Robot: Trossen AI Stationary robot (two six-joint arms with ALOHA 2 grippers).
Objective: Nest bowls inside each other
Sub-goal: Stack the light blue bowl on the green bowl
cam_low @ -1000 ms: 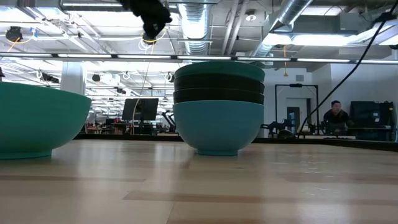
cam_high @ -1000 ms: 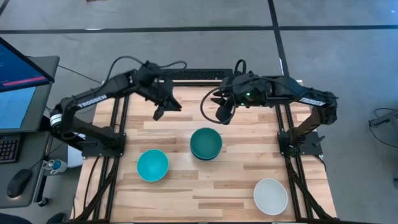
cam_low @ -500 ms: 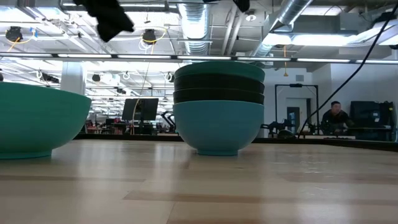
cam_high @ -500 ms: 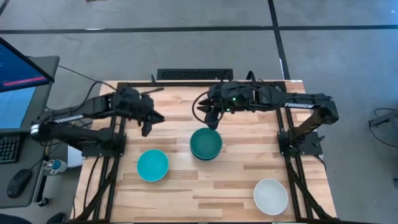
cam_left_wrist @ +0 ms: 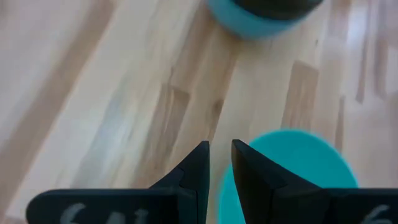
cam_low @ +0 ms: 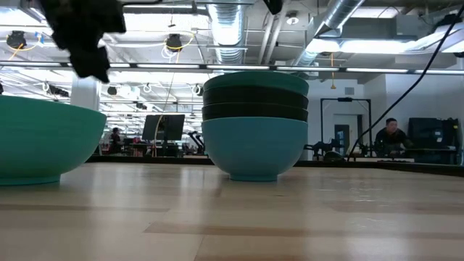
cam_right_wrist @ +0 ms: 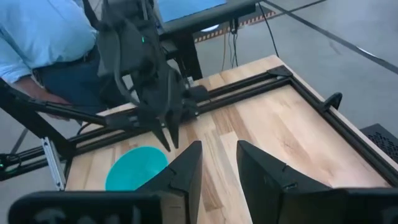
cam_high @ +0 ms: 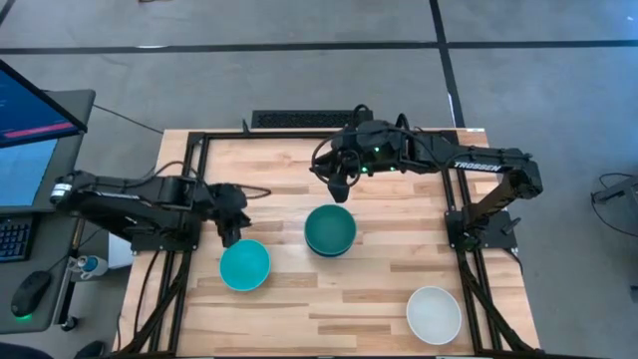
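A stack of nested bowls (cam_high: 330, 229) stands mid-table: sky-blue at the bottom, two black rims, dark teal-green on top (cam_low: 255, 123). A turquoise bowl (cam_high: 244, 264) rests on its base to the stack's left, and a white bowl (cam_high: 434, 313) sits near the near right corner. My left gripper (cam_high: 231, 236) hovers over the turquoise bowl's far left rim (cam_left_wrist: 292, 168), fingers slightly apart. My right gripper (cam_high: 337, 189) hangs just beyond the stack's far side, partly open and holding nothing (cam_right_wrist: 217, 155).
Black frame rails (cam_high: 299, 138) run along the table's far, left and right sides. A person in a light-blue shirt (cam_right_wrist: 37, 37) stands beyond the table's left side. A monitor (cam_high: 30, 110) is off the left edge. Bare wood lies between the stack and the white bowl.
My left gripper has swung from the far left part of the table toward the near edge and down, ending over the turquoise bowl's far rim. My right gripper has shifted a little to the left, above the far side of the stack. The bowls have not moved.
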